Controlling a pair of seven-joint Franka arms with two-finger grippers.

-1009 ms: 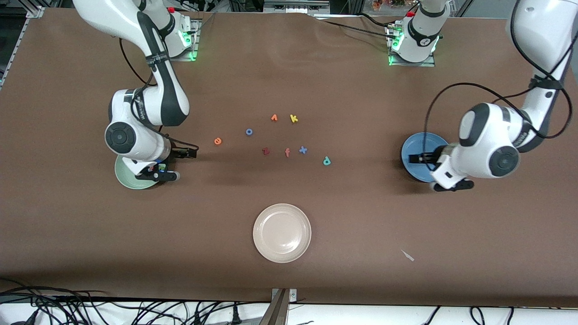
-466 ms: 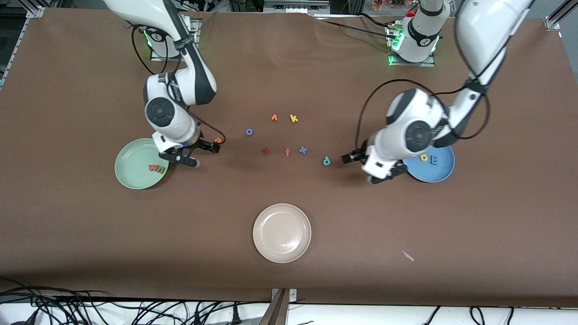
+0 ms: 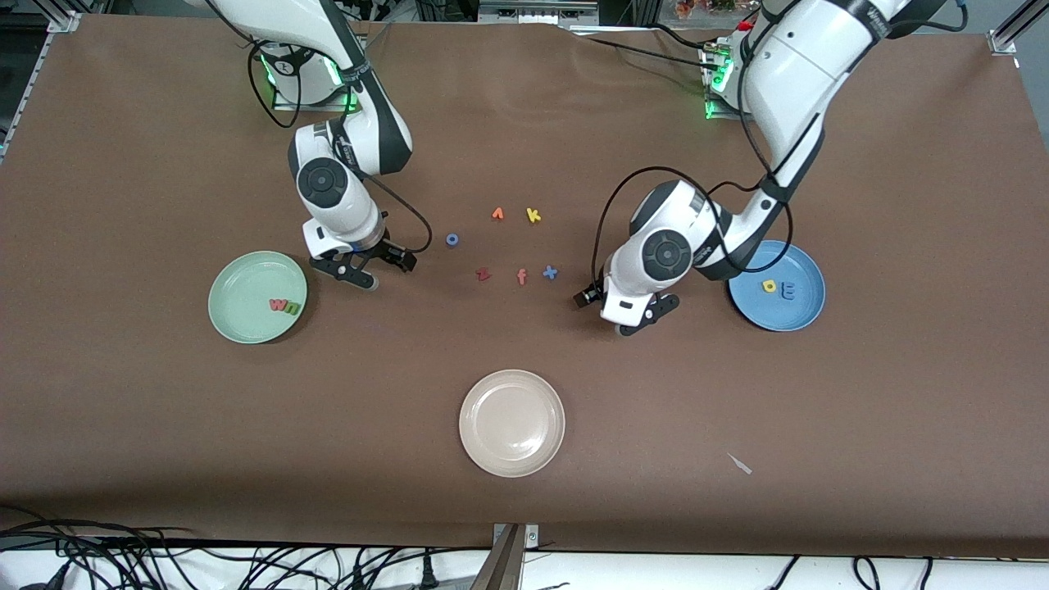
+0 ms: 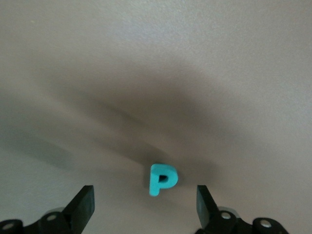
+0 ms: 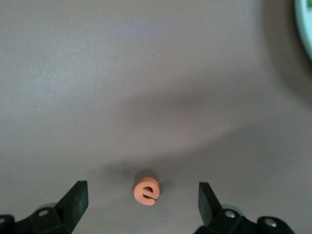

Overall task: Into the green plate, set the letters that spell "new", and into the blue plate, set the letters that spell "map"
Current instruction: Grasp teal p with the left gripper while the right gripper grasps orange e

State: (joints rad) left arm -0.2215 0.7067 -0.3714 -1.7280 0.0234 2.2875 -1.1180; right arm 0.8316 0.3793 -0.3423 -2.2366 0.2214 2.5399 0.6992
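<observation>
The green plate (image 3: 242,287) holds the pinkish-red w (image 3: 279,305) and green n (image 3: 292,308). In the blue plate (image 3: 799,310) lie the yellow a (image 3: 769,286) and blue m (image 3: 788,289). My right gripper (image 3: 385,269) hangs open, low over the orange e (image 5: 146,191), which lies flat on the table between its fingers (image 5: 75,201), touching neither. My left gripper (image 3: 605,314) is open too, straddling the teal p (image 4: 162,179) on the table, with gaps on both sides. The front view hides both letters under the grippers.
A cream-white plate (image 3: 512,422) sits nearer the front camera. Between the grippers lie a blue o (image 3: 451,239), orange pointed letter (image 3: 497,214), yellow k (image 3: 533,215), dark red z (image 3: 483,274), orange f (image 3: 521,277) and blue x (image 3: 550,273). The green plate's rim (image 5: 306,24) shows in the right wrist view.
Both arms swung from over their plates toward the table's middle. The right gripper now stands over the e, the left over the p. The letters in both plates have come into view.
</observation>
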